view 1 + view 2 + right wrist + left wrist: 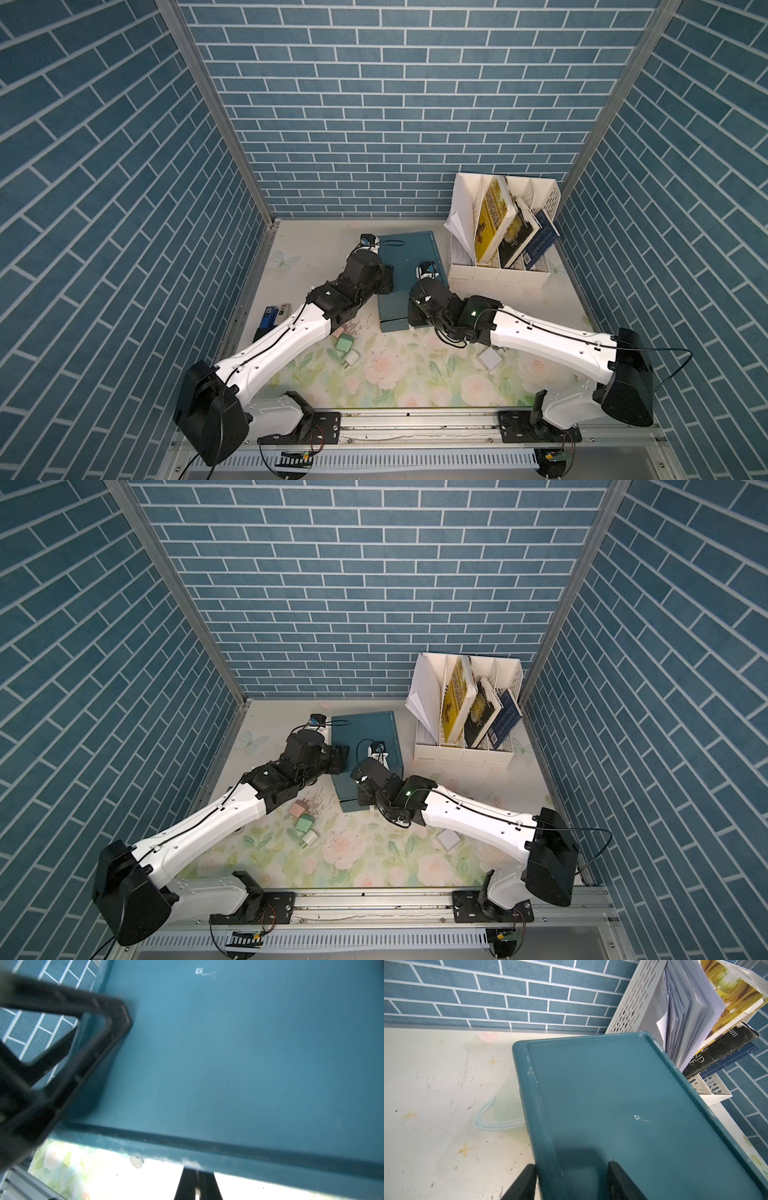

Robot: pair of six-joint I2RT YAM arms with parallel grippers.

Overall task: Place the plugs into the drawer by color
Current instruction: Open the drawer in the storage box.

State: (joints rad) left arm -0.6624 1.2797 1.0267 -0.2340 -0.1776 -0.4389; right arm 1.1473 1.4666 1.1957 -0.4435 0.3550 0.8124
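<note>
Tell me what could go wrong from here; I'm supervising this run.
The left gripper straddles the drawer's rim; a sideways move could shove or tip it. The pink plug and green plug lie beside the left arm; a low sweep might scatter them. The right gripper is shut at the drawer's front edge and may snag it.

White slotted rack (pixel 498 272) holds leaning books (pixel 492 220); blue-black gadget (pixel 268 319) near the wall.
</note>
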